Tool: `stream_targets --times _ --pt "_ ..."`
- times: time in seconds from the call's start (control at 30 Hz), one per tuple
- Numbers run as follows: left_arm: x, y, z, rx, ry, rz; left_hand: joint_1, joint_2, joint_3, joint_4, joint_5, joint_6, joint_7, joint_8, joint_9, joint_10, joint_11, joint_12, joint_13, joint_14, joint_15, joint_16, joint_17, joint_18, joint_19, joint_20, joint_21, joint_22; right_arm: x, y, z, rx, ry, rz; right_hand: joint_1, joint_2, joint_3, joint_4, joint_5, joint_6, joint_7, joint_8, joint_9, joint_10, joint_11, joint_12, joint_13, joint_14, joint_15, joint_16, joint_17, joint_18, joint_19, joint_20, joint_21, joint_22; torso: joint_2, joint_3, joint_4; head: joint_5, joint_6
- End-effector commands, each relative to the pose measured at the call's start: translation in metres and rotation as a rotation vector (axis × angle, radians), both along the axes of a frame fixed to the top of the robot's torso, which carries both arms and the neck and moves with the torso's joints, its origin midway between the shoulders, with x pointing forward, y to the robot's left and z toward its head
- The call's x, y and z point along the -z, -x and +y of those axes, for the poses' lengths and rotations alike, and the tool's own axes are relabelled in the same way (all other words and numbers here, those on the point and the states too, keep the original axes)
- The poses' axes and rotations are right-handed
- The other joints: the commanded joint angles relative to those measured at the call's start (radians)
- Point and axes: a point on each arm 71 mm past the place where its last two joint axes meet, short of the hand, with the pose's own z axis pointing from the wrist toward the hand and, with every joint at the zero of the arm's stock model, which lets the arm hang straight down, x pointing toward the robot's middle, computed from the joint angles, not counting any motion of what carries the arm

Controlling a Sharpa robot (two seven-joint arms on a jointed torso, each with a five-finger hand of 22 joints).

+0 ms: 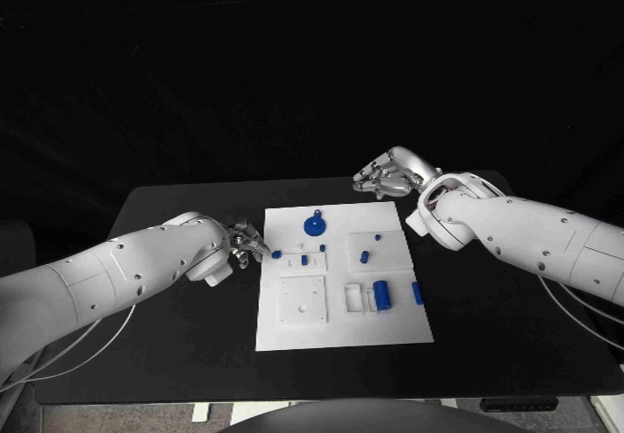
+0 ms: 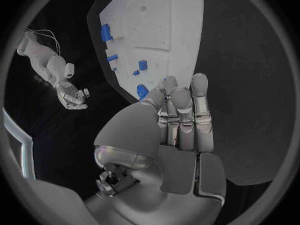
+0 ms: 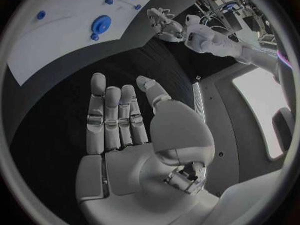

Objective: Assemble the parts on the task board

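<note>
Task board (image 1: pixel 341 311) is lying with several blue parts (image 1: pixel 382 293) seemingly loose on it; left hand (image 1: pixel 247 244) hovering at its edge, right hand (image 1: pixel 385 175) beyond its far corner, both partly open, holding nothing; assembly is looking barely started.

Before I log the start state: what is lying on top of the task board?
On the task board: small blue parts, among them a round disc, a larger cylinder and several tiny pegs. Neither hand covers them; anything beneath the board is hidden.

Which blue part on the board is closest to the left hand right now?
The small blue part at the task board's left edge, just off the left hand; the others sit further in.
</note>
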Motion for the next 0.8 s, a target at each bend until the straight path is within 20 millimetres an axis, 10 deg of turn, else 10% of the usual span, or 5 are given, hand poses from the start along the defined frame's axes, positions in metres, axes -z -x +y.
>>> stream_targets --times 0.03,0.47,0.8 --pt "-0.015 -0.004 -0.006 0.088 0.022 -0.204 0.024 -0.012 0.011 -0.031 0.006 0.033 0.003 -0.023 -0.024 0.009 0.007 -0.081 -0.048 0.002 0.007 -0.025 -0.012 0.014 -0.002 0.009 -0.018 -0.005 0.0 0.0 0.0 -0.01 0.001 0.002 -0.005 -0.002 0.006 -0.003 0.004 -0.005 0.002 0.002 0.001 -0.004 -0.002 -0.002 0.0 -0.005 -0.003 -0.002 0.0 -0.005 0.003 -0.004 -0.005 0.001 0.0 -0.001 -0.0007 0.004 0.003" --pt "-0.032 -0.005 -0.016 0.364 -0.126 -0.61 0.074 -0.067 -0.018 -0.066 -0.076 0.109 -0.013 -0.188 -0.065 0.027 0.039 -0.356 -0.1 -0.003 0.019 -0.107 -0.035 0.024 -0.011 0.023 -0.072 0.007 0.0 0.0 0.001 -0.013 0.005 -0.004 -0.005 -0.002 0.006 -0.003 0.004 -0.005 0.002 0.002 0.001 -0.004 -0.002 -0.002 0.0 -0.005 -0.003 -0.002 0.0 -0.005 0.003 -0.004 -0.005 0.001 0.001 0.0004 -0.0033 0.015 0.01" --pt "-0.017 -0.001 -0.02 0.478 -0.222 -0.666 0.064 -0.118 -0.108 -0.024 -0.076 0.059 -0.006 -0.198 -0.068 -0.018 0.056 -0.413 -0.1 0.004 0.022 -0.116 -0.029 0.015 0.01 0.024 -0.11 -0.008 0.0 0.0 0.002 -0.015 0.007 -0.007 -0.005 -0.002 0.006 -0.003 0.004 -0.005 0.002 0.002 0.001 -0.004 -0.002 -0.002 0.0 -0.005 -0.003 -0.002 0.0 -0.005 0.003 -0.004 -0.005 0.001 0.003 -0.0004 -0.0038 0.018 0.008"
